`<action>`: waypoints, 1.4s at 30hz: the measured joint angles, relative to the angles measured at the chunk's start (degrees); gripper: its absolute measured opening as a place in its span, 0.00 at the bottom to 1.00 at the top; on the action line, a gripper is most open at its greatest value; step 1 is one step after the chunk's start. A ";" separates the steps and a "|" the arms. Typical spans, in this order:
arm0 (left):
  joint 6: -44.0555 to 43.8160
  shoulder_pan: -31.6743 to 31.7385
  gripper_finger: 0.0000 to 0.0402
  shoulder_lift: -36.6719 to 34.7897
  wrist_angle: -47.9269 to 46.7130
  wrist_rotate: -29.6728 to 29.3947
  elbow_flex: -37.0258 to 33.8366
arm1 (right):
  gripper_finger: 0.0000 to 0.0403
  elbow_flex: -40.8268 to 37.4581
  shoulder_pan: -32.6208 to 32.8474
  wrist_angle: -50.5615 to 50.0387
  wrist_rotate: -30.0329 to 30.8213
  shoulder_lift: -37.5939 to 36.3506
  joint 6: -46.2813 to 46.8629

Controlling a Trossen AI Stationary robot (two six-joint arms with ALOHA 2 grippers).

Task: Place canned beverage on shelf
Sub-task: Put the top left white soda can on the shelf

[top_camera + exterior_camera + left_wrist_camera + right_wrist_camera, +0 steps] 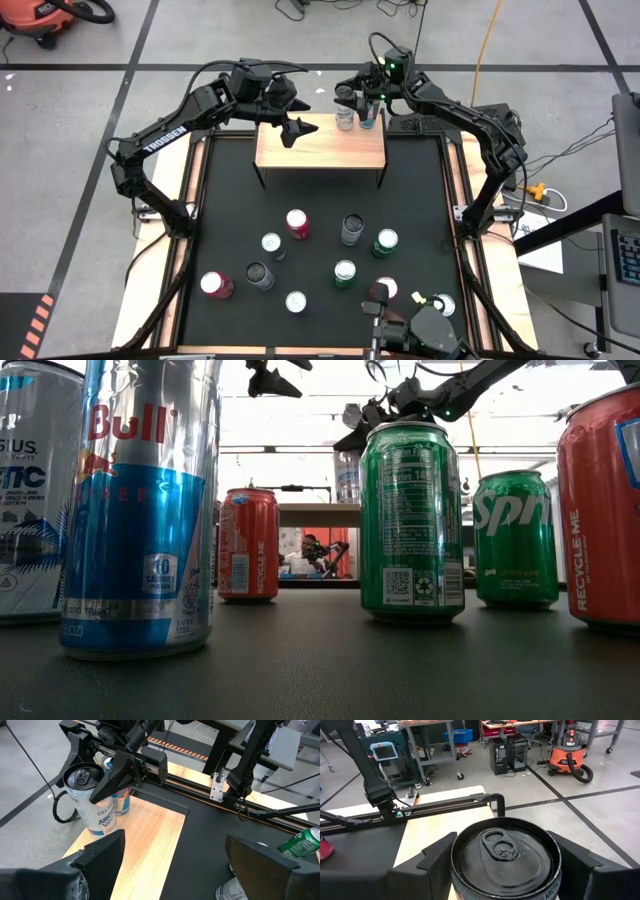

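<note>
From above, the shelf (320, 146) stands at the far end of the black table (230, 215). The right gripper (355, 103) is at the shelf's far edge, toward its right corner, its fingers closed around a pale can (346, 118) that stands there. A second can (368, 120) stands just beside it, nearer the corner. The left gripper (298, 128) hangs over the shelf's left part with its fingers spread and nothing between them. Nearer than the shelf, loose cans are scattered upright on the table, among them a red can (298, 223) and a green can (386, 242).

At table height, big cans fill the front: a blue-and-silver one (140, 510), a green one (412, 520). Behind them the shelf (320, 514) shows as a pale board, with the held can (347, 477) on it.

From the left wrist, the left gripper's dark fingers (102, 857) stand wide apart over the shelf (142, 842). Across the board, the right gripper (116, 777) clasps the white can (90, 800) near the shelf's edge; whether the can's base touches the wood is hidden.

From the right wrist, the can's dark lid (505, 852) sits between the two fingers (437, 857), which press its sides, with the shelf (432, 827) beyond it.
</note>
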 joint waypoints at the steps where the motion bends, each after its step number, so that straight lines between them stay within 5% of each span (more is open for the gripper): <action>1: 0.00 0.00 0.86 0.00 0.00 0.00 0.00 | 0.60 0.00 0.00 0.00 0.00 -0.02 -0.03; 42: 0.00 0.00 0.86 0.00 0.00 -0.02 0.00 | 0.65 0.00 -0.02 -0.48 -0.19 -0.06 -0.23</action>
